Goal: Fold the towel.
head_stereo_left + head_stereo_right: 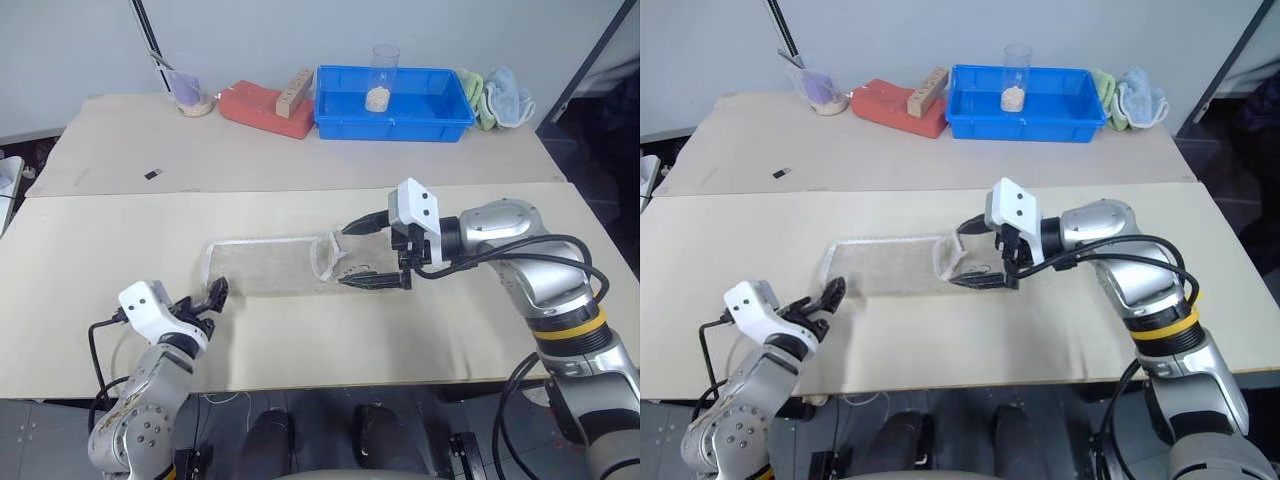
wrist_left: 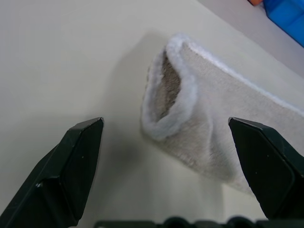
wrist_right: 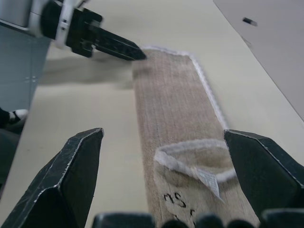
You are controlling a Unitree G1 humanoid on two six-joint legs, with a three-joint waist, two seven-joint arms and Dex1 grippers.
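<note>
You're seeing beige terry towel with white stitched edging (image 1: 270, 264) lying folded into long strip mid-table. Your right gripper (image 1: 362, 254) hovering over its right end, fingers spread, grasping nothing. Your left gripper (image 1: 207, 303) sitting released just beside left end.

- The towel (image 1: 270, 265) has its right end partly covered by the right gripper (image 1: 365, 252) in the head views.
- The towel's far length runs past the frame edge in the left wrist view, behind 1 finger (image 2: 268, 166).
- Dark handwriting (image 3: 178, 202) on the towel is cut by the bottom edge in the right wrist view; unreadable.
- A small dark item (image 1: 152, 175) on the far table is too small to identify.
- The contents of the clear cup (image 1: 381, 75) in the blue bin (image 1: 440, 115) are indistinct.
</note>
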